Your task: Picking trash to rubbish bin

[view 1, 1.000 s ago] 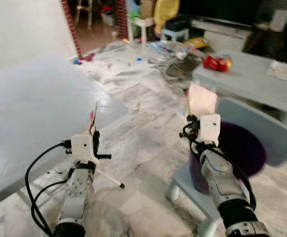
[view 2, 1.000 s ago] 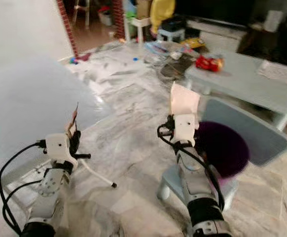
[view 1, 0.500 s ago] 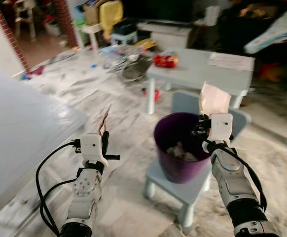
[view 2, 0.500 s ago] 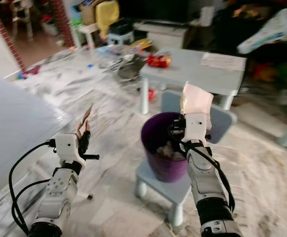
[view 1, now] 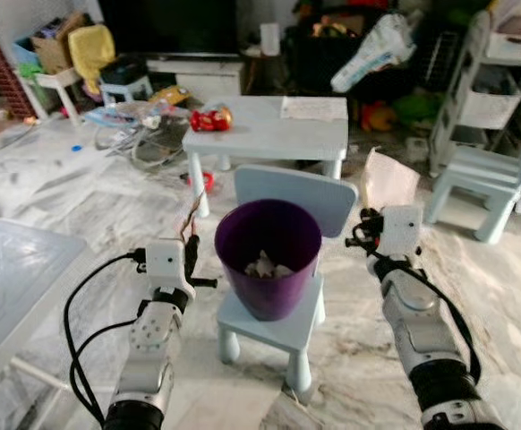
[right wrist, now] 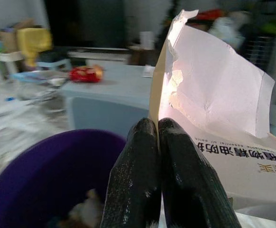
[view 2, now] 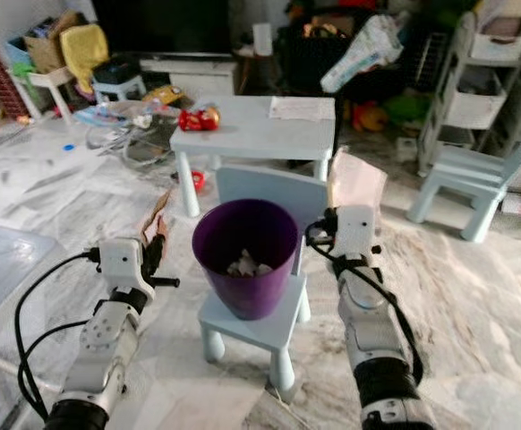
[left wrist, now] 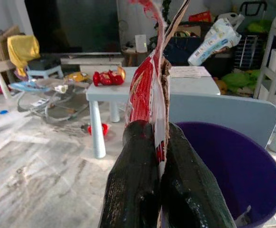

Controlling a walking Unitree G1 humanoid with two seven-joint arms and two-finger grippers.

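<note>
Marble floor is seen under a small chair [view 1: 278,315] bearing the bin [view 1: 268,257], which is flanked by the left pincer [view 1: 189,255] pinching a wrapper [left wrist: 150,90] and the right pincer [view 1: 368,235] pinching paper [view 1: 388,179]; both must be brought over its mouth and released.

Glossy purple plastic bin [view 1: 268,260], matt torn paper packet [right wrist: 214,118], polished veined marble floor [view 1: 81,206]

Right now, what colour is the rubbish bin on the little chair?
Purple; the rubbish bin shows best in the left eye view.
</note>
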